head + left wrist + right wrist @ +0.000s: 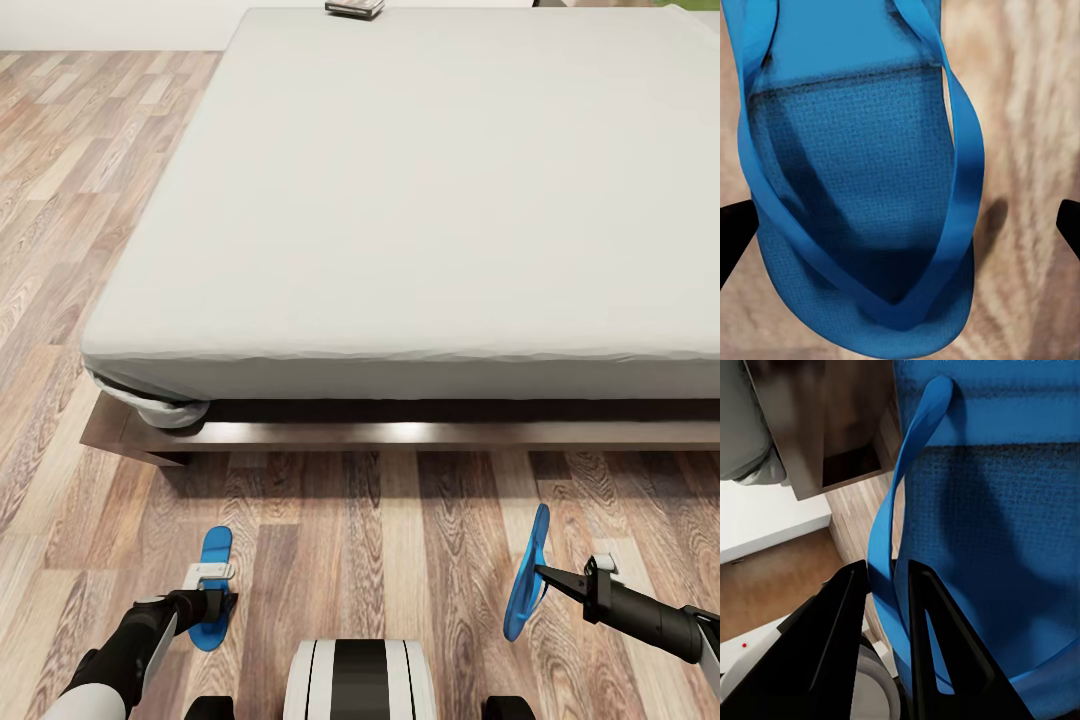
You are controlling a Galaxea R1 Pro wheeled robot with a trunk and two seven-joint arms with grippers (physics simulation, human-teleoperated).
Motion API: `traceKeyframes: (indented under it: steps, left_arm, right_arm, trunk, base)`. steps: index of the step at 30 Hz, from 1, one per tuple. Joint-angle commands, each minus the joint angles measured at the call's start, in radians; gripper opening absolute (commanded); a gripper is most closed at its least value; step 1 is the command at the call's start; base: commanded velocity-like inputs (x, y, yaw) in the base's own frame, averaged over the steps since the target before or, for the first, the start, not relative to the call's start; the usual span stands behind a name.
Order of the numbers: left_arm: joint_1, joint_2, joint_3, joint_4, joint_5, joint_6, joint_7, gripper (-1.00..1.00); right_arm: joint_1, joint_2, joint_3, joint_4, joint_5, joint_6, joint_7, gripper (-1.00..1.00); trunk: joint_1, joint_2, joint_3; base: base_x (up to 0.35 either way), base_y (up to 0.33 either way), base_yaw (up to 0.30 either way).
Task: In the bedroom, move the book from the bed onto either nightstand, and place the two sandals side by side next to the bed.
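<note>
Gripping one sandal [526, 572] by its thin strap, the right gripper [891, 585] held it on edge above the plank floor [400, 540], presumably for setting down. The left gripper [212, 600] stood released over the other sandal [859, 187], flat near the bed [420, 200]. The book [354, 8] lay at the mattress's far edge.

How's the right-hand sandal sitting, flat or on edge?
On edge: the right sandal hangs upright off the floor, its strap pinched in the right gripper.
</note>
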Motion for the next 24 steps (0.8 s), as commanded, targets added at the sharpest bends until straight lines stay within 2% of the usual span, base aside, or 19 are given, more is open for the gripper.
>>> traceKeyframes:
  steps: [1, 6, 24]
  left_arm:
    - [0.0, -0.001, 0.007, -0.002, -0.01, 0.004, -0.009, 1.0]
    - [0.0, -0.001, 0.007, -0.002, -0.01, 0.004, -0.009, 1.0]
    - [0.0, -0.001, 0.007, -0.002, -0.01, 0.004, -0.009, 1.0]
  right_arm:
    - [0.0, 0.0, 0.0, 0.0, -0.001, 0.012, 0.005, -1.0]
    - [0.0, 0.0, 0.0, 0.0, -0.001, 0.012, 0.005, -1.0]
    - [0.0, 0.0, 0.0, 0.0, 0.001, 0.012, 0.002, -1.0]
  trunk:
    - [0.0, 0.0, -0.001]
    - [0.0, 0.0, -0.001]
    - [-0.008, 0.004, 0.069]
  base:
    - [0.0, 0.0, 0.0]
    - [0.0, 0.0, 0.0]
    - [0.0, 0.0, 0.0]
